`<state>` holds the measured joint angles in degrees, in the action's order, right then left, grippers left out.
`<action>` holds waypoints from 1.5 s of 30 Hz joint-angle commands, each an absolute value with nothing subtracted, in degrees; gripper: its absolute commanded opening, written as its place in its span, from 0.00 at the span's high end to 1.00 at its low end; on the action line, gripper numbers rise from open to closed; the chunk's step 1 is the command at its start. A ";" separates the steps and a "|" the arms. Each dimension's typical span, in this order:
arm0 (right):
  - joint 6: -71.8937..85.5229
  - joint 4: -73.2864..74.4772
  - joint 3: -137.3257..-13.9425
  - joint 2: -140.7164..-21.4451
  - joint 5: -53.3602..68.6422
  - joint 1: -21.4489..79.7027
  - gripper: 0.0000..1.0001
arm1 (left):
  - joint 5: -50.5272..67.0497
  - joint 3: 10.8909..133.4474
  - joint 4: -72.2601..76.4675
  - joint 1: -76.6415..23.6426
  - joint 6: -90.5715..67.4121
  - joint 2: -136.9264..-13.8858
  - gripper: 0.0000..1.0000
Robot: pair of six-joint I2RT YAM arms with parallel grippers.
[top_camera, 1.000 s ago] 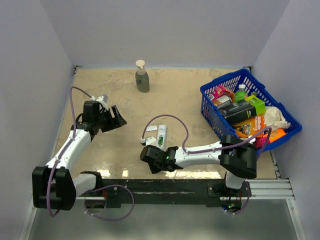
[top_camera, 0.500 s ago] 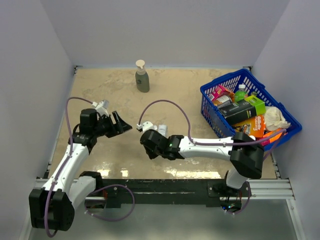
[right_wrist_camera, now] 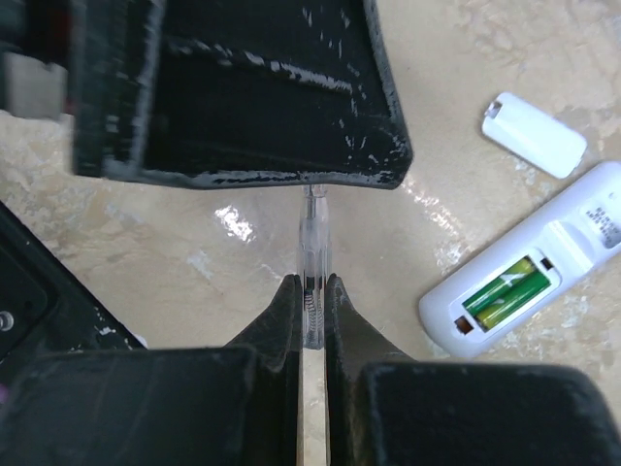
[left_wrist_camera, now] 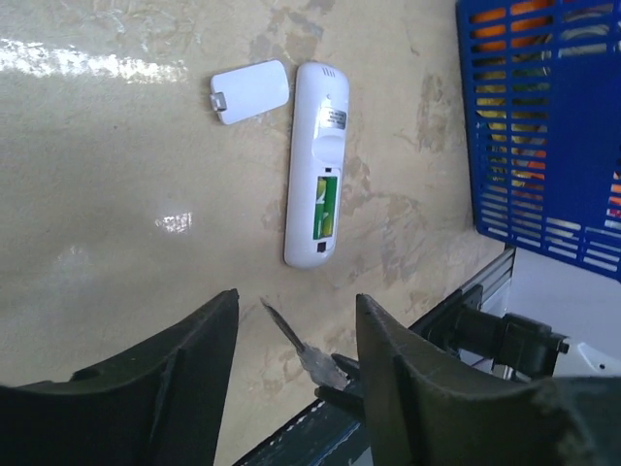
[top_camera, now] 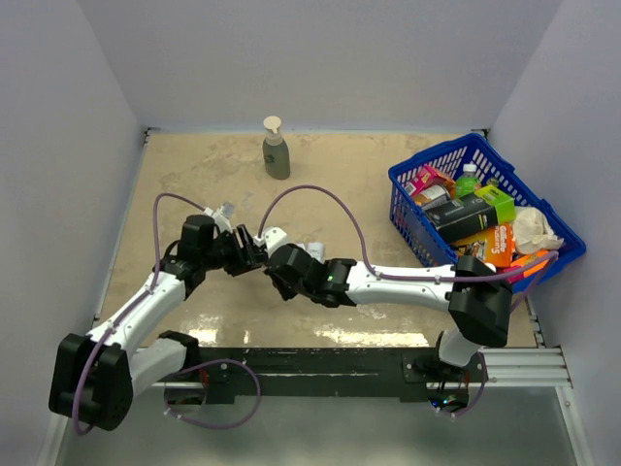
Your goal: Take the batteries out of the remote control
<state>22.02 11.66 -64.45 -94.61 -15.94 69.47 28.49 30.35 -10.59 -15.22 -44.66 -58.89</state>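
Note:
The remote control (left_wrist_camera: 315, 175) lies on the table with its back up and its recess open, two green batteries (left_wrist_camera: 325, 206) in it. It also shows in the right wrist view (right_wrist_camera: 534, 282) with the batteries (right_wrist_camera: 503, 291), and partly behind the right arm in the top view (top_camera: 313, 249). My right gripper (right_wrist_camera: 311, 283) is shut on a thin clear-grey stick (right_wrist_camera: 312, 254), to the left of the remote. My left gripper (left_wrist_camera: 296, 301) is open, its jaws on either side of the stick's tip (left_wrist_camera: 281, 325) without touching it. In the top view the two grippers meet, the left one (top_camera: 248, 254) and the right one (top_camera: 273, 264).
The small white battery cover (left_wrist_camera: 250, 91) lies beside the remote's top end. A blue basket (top_camera: 408, 199) full of packets stands at the right. A soap bottle (top_camera: 277, 150) stands at the back. The black rail (top_camera: 320, 361) runs along the near edge.
My left arm has swung right towards the middle. My right gripper has moved up and left from the near edge with the stick. The two grippers now meet left of the remote.

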 commanded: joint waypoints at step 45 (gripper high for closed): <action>69.70 -64.51 -30.59 -82.79 10.20 52.73 0.53 | 23.91 19.43 30.41 -15.47 -74.62 -45.35 1.00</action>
<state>66.11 -57.30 -31.33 -82.89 8.21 52.60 23.90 20.08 25.85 -15.51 -73.63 -46.57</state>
